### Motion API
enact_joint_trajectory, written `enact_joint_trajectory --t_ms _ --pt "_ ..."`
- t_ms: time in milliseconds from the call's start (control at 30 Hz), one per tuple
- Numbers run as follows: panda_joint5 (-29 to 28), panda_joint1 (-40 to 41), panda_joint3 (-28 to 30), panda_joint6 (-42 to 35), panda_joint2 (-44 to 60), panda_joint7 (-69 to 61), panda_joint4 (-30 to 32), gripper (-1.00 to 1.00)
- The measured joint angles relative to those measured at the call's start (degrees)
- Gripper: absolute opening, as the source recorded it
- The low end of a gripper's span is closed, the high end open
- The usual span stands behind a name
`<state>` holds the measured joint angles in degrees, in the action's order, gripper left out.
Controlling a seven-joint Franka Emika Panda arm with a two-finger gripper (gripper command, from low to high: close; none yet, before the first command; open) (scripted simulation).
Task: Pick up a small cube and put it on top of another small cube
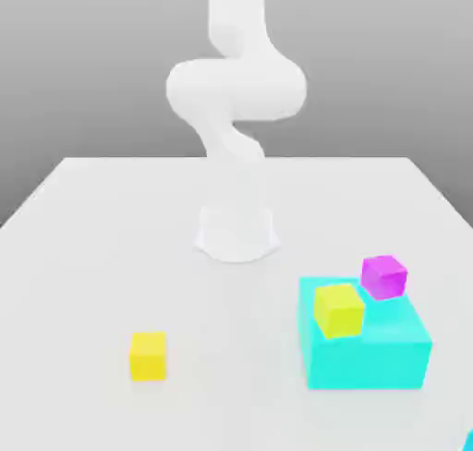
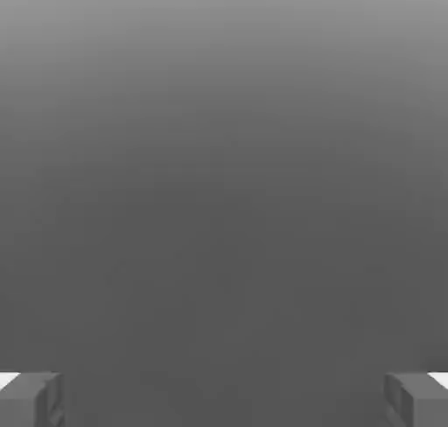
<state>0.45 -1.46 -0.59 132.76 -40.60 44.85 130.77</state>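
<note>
The small magenta cube (image 1: 383,276) rests on the far right corner of a large cyan block (image 1: 369,352). A cyan sliver (image 1: 469,441) pokes in at the exterior view's bottom right corner. The picture's edge cuts off the rest of it, so I cannot tell whether it is the small cyan cube. In the hand view my gripper (image 2: 224,401) is open. Its grey fingertips (image 2: 31,399) stand far apart with nothing between them, in front of a plain grey background.
A yellow cube (image 1: 338,309) sits on the cyan block next to the magenta cube. Another yellow cube (image 1: 148,356) lies on the white table (image 1: 102,255) toward the exterior view's left. The white arm (image 1: 236,89) rises from its base (image 1: 236,232) at the table's middle.
</note>
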Motion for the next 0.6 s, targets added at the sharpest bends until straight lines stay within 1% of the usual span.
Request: enact_joint_trajectory --t_ms 333,600 --pt "1.0 -5.0 -3.8 3.9 21.1 -3.4 -4.1 0.00" --pt "-0.8 -9.0 -7.6 7.1 37.7 -4.2 -7.3 0.00"
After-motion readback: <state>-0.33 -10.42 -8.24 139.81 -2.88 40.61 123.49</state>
